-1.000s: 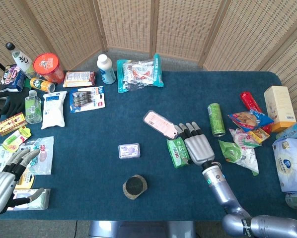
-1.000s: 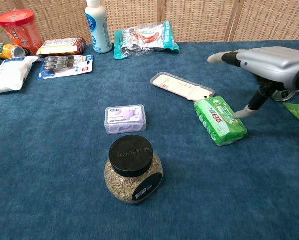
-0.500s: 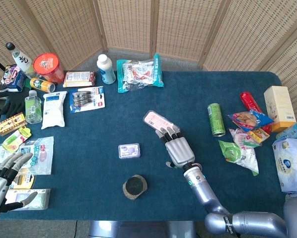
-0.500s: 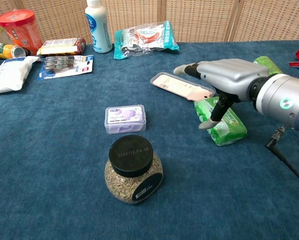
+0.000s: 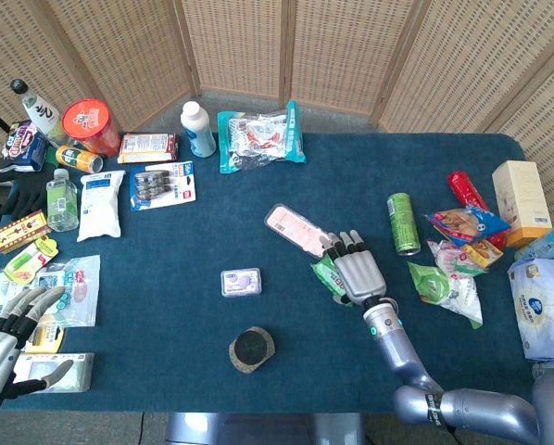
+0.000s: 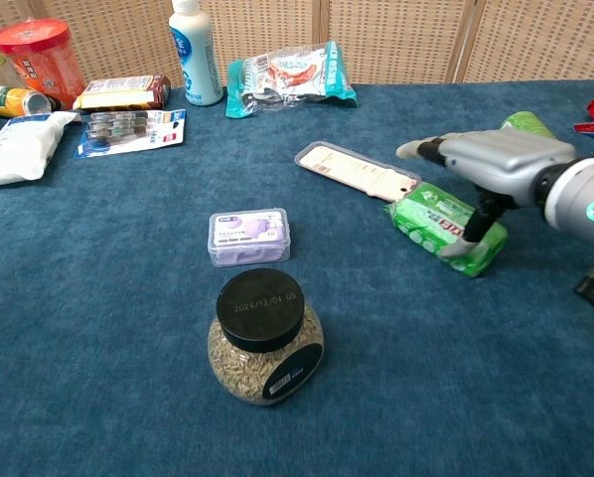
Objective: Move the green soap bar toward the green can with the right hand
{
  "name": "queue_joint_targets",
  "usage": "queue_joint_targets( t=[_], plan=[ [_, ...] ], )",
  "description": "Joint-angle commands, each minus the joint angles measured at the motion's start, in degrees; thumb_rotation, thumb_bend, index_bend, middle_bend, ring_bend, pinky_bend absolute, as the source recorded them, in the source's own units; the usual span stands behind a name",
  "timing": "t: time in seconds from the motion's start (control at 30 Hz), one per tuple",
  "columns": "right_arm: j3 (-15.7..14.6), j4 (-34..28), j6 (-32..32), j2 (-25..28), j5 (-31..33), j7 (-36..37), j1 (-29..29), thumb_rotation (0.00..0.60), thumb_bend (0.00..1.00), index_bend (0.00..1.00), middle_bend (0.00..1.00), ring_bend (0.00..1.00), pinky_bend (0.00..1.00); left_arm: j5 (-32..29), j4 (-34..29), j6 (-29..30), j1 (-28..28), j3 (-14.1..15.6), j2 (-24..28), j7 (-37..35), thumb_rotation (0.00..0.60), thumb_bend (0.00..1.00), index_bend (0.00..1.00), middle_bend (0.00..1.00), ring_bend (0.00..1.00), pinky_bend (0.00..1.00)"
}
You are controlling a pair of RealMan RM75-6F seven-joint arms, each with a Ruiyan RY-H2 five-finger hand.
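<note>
The green soap bar lies tilted on the blue cloth, its left end showing past my right hand as the soap bar. My right hand lies flat over it with fingers stretched out. The thumb presses on the bar's near right end. The green can lies on its side to the upper right of that hand, a short gap away; only its tip peeks out behind the hand. My left hand hovers open at the table's front left corner, far from all this.
A flat pink-lidded case touches the soap's far left end. A purple box and a seed jar stand to the left. Snack packets and a green pouch crowd the space right of the can.
My right hand has come down over the soap, and the soap has slid and turned rightwards under it, closer to the can. The left hand barely shifted.
</note>
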Motion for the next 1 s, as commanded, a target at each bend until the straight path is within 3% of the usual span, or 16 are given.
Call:
queue_joint_targets(
  t=[0.03,0.13,0.47,1.0],
  plan=[
    [-0.2,1.2,0.2,1.4,0.0,1.2,-0.9,0.600,0.03,0.00,0.00,0.00,0.00,0.1,-0.1,-0.1,-0.1,0.0,0.0,0.2,0.600,0.30,0.00,0.14,0.02,0.00],
    [-0.1,1.1,0.3,3.0,0.7,1.5,-1.5,0.600,0.03,0.00,0.00,0.00,0.00,0.3,-0.2,-0.2,-0.1,-0.1,0.0,0.3,0.600,0.30,0.00,0.14,0.02,0.00],
    [0.6,-10.6,-0.5,8.2,6.4,-2.5,-0.6,0.600,0.03,0.00,0.00,0.00,0.00,1.0,0.4,-0.2,-0.4,-0.2,-0.5,-0.2,0.600,0.30,0.00,0.14,0.02,0.00],
    [2.1,-7.6,-3.8,4.7,16.4,-6.3,5.6,0.600,0.05,0.00,0.00,0.00,0.01,0.1,3.6,1.6,0.9,0.2,-1.0,-3.4,0.600,0.30,0.00,0.13,0.01,0.00]
  ],
)
